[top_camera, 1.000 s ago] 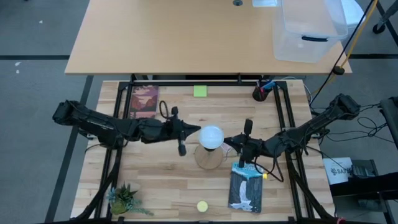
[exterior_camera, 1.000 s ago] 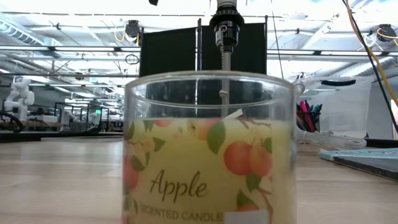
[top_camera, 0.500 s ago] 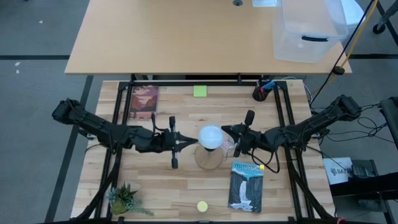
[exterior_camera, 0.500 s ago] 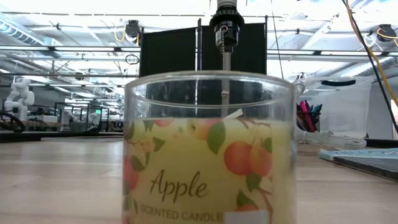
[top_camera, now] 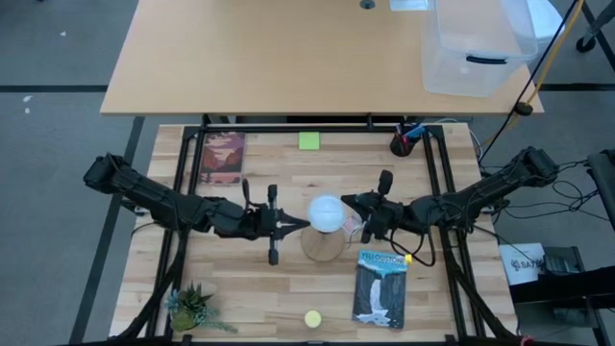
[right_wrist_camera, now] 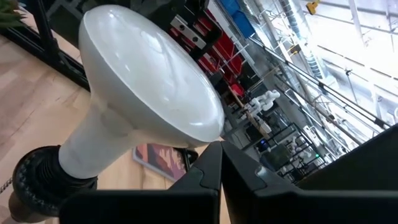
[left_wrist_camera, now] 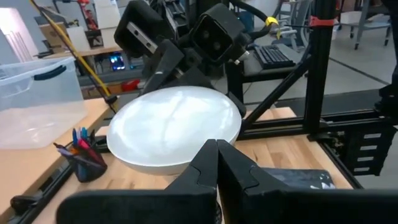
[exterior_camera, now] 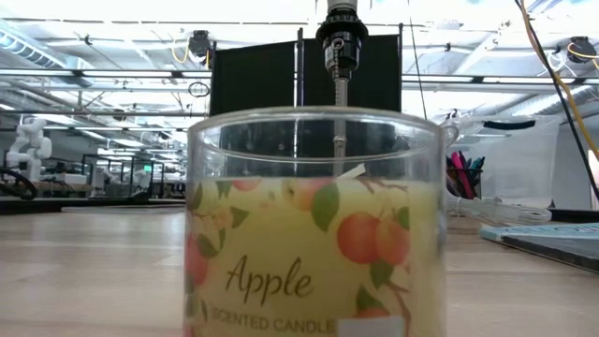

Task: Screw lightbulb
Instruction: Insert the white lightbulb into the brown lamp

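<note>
High view puts the lightbulb (top_camera: 326,213) upright in the black socket (right_wrist_camera: 37,180) of the round wooden base (top_camera: 324,244), mid-table. My left gripper (top_camera: 306,225) and right gripper (top_camera: 345,201) flank it, fingers pressed together, holding nothing. I judge the glass light, slick and fragile, best pinched gently around the wide dome. The book (top_camera: 381,288) crowds the right side; elsewhere there's room.
</note>
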